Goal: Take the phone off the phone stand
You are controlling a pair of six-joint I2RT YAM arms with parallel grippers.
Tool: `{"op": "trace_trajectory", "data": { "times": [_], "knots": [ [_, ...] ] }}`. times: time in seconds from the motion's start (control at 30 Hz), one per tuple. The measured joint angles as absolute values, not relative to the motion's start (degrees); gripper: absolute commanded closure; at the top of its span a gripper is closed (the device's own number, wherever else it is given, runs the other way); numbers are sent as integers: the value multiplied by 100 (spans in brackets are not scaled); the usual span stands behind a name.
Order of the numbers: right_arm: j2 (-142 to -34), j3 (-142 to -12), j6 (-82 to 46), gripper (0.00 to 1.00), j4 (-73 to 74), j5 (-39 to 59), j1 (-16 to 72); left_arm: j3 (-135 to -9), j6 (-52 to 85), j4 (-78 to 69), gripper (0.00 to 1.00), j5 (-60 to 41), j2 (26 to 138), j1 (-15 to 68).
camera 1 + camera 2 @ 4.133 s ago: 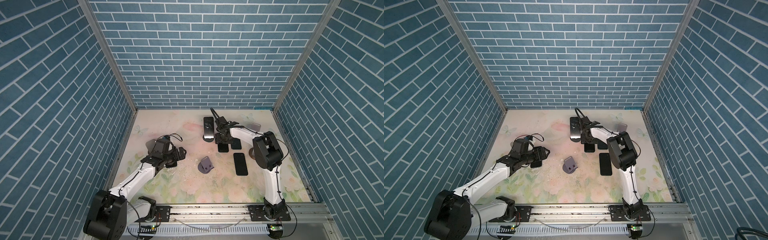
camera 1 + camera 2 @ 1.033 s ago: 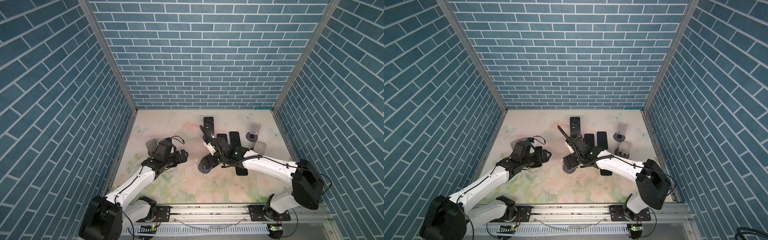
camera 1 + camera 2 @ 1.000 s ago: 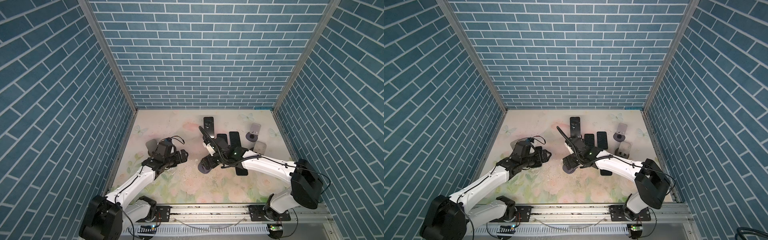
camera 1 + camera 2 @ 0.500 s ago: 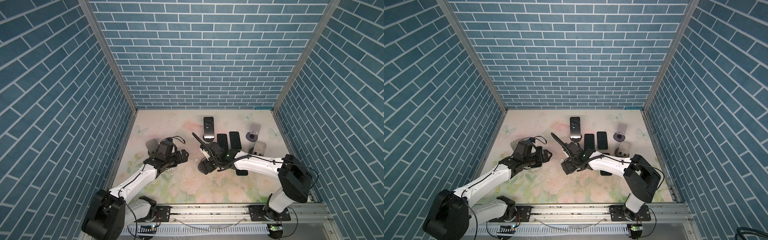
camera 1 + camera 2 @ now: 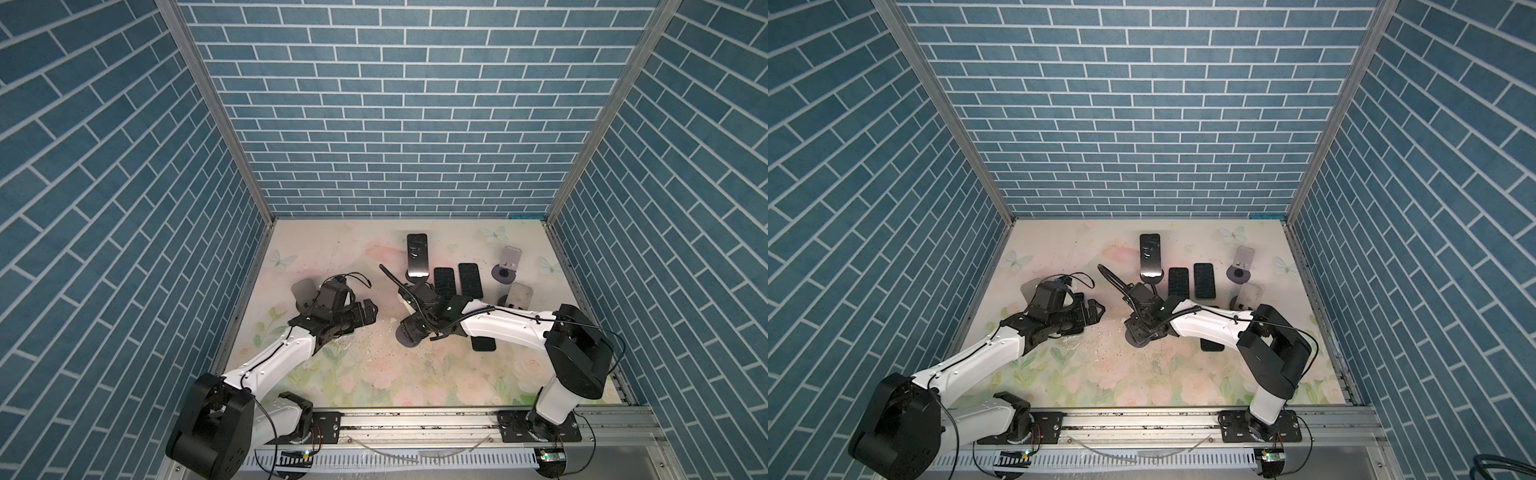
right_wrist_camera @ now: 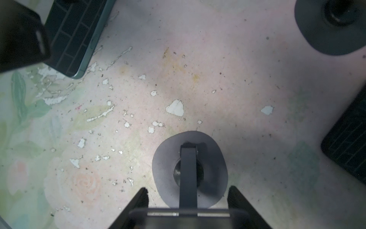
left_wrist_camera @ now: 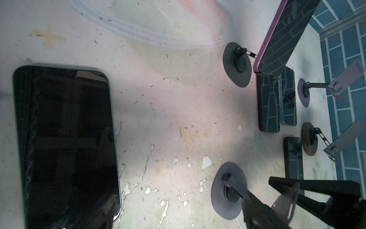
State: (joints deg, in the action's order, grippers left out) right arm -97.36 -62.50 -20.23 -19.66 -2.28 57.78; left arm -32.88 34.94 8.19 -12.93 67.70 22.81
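Note:
A dark phone [image 5: 417,254] [image 5: 1150,254] leans on a phone stand at the back of the mat; the left wrist view shows its purple edge [image 7: 285,35] above that stand's round base [image 7: 236,65]. My right gripper [image 5: 415,328] [image 5: 1140,328] [image 6: 187,191] is well in front of it, closing on the plate [image 6: 188,213] of an empty grey stand [image 6: 190,170]. My left gripper [image 5: 365,312] [image 5: 1092,312] stands open and holds nothing, just above a black phone [image 7: 65,146] lying flat at the left.
Two phones [image 5: 444,282] [image 5: 470,280] lie flat beside the back stand. Another phone [image 5: 483,344] lies under my right arm. Two empty stands [image 5: 509,266] [image 5: 517,297] stand at the right, one more [image 5: 305,289] behind my left arm. Blue brick walls enclose the mat.
My right gripper has moved well toward the front of the mat, onto the empty grey stand and is closing on its plate. The left arm has hardly moved.

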Motion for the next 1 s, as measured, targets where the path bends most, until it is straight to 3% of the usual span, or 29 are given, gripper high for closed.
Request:
{"op": "trace_trajectory", "data": {
  "times": [0.57,1.0],
  "knots": [
    [-9354,-6611,-2058,55,-2499,-819,5627,-3288,3448,781,0,-1297,6901,2281],
    [-8235,-6845,-2438,55,-3542,-1772,4224,-3288,3402,779,0,-1291,6904,2281]
  ]
}}
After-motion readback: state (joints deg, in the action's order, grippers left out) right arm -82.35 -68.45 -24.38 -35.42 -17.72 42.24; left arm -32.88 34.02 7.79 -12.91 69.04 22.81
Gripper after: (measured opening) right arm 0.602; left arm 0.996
